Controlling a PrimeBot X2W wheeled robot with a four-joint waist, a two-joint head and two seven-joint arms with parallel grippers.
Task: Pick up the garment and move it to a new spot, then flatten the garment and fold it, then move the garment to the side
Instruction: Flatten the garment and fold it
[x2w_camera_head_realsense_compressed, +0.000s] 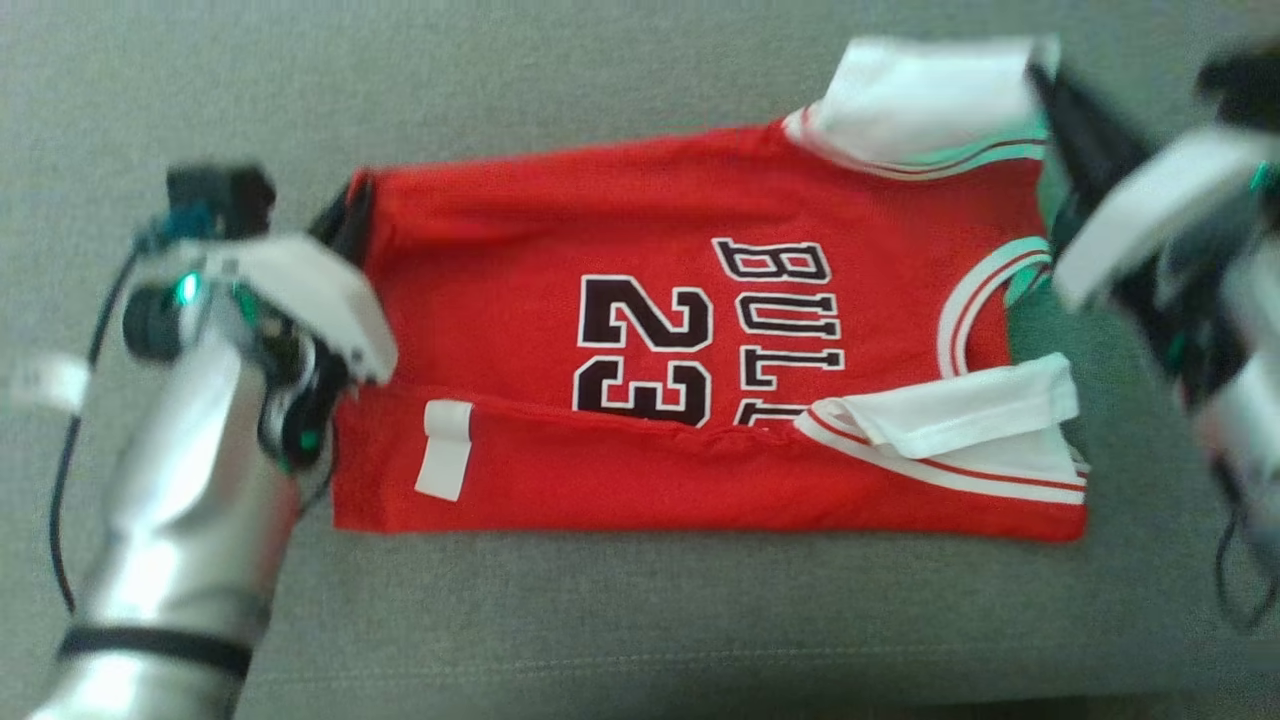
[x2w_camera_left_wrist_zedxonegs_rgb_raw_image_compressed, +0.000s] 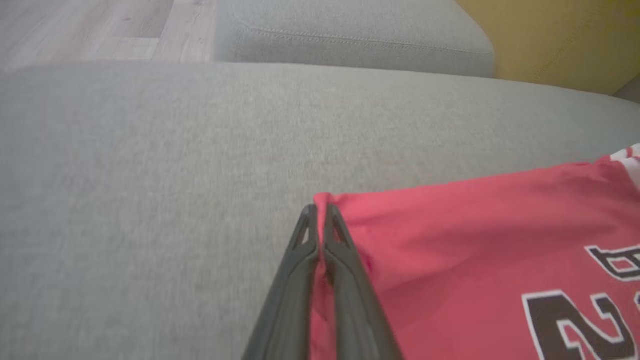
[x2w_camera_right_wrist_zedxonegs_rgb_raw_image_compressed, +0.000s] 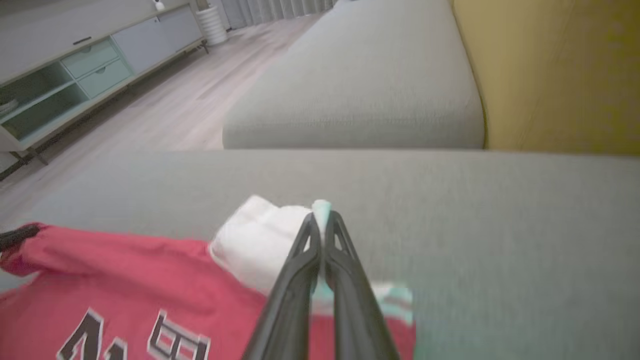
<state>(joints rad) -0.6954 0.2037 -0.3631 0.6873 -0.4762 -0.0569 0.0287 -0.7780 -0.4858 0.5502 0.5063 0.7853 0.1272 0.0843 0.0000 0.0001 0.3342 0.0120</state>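
Observation:
A red jersey with the number 23 and white sleeves lies sideways on the grey cushion, its near long edge folded over. My left gripper is shut on the far hem corner of the jersey; in the left wrist view my own gripper pinches red cloth between its tips. My right gripper is shut on the far white sleeve. The right wrist view shows that gripper clamping the white sleeve and its pale green trim, with the jersey lower left.
A second grey cushion lies beyond, with a yellow backrest on one side. Wooden floor and a low cabinet with drawers are farther off. A black cable hangs by my left forearm.

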